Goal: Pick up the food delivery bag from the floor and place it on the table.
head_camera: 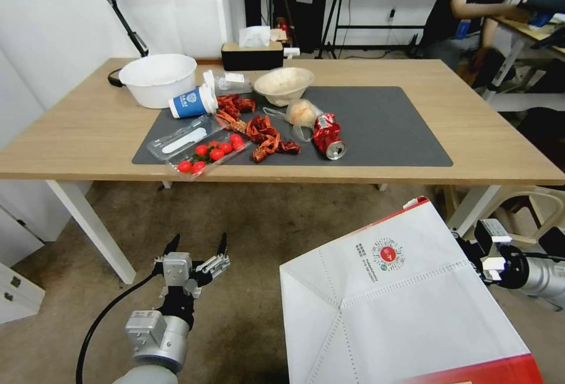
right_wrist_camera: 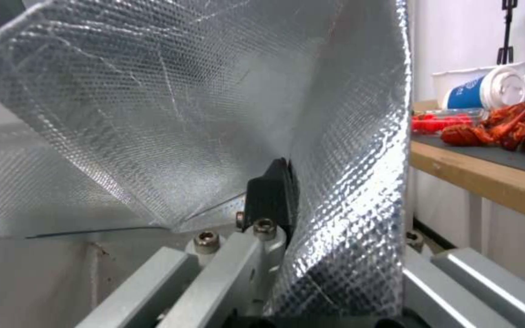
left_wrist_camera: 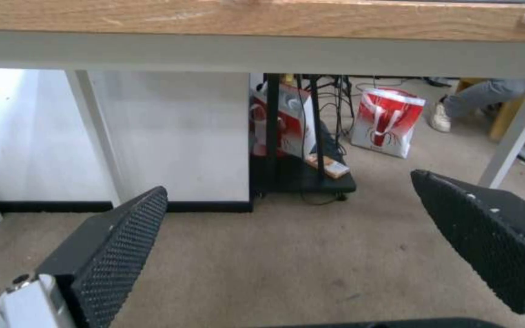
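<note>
Gripping the food delivery bag (head_camera: 400,307) wall, right claw (right_wrist_camera: 287,200) holds it aloft.

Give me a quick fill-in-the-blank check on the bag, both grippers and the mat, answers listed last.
1. The right gripper is shut on the food delivery bag's ____ wall.
2. The left gripper hangs ____ above the floor.
3. The crushed red can lies on the dark grey ____ on the table.

Missing words: foil-lined; open; mat
</note>
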{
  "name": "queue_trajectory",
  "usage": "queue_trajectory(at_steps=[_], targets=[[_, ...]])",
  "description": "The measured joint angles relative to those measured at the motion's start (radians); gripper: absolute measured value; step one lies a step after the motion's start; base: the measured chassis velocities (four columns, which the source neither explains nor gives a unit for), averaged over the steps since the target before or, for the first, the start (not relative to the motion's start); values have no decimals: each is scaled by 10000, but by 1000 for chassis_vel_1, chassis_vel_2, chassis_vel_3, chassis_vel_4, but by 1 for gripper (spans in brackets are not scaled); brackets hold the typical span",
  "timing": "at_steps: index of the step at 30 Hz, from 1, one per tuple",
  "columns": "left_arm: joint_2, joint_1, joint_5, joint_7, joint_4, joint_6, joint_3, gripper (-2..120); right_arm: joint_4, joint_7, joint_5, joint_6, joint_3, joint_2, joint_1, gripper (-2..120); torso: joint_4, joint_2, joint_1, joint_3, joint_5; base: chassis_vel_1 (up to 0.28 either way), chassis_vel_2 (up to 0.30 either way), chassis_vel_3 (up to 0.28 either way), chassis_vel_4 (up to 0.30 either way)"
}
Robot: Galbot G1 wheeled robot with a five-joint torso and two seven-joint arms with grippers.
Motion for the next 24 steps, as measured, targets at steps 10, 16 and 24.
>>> queue_trajectory(at_steps=[10,16,24], targets=[[1,0,19,11,5,0,28,100,56,0,1,0,17,-16,-13,0,0,380,153,227,0,0,0,0,0],[10,3,20,17,32,-7,28,100,57,1,2,0,18,-20,-13,0,0,535,210,324,0,0,0,0,0],[8,-30,23,39,52,-12,17,100,68,19,0,0,-10,-22,8,0,0,1105,445,655,0,0,0,0,0]])
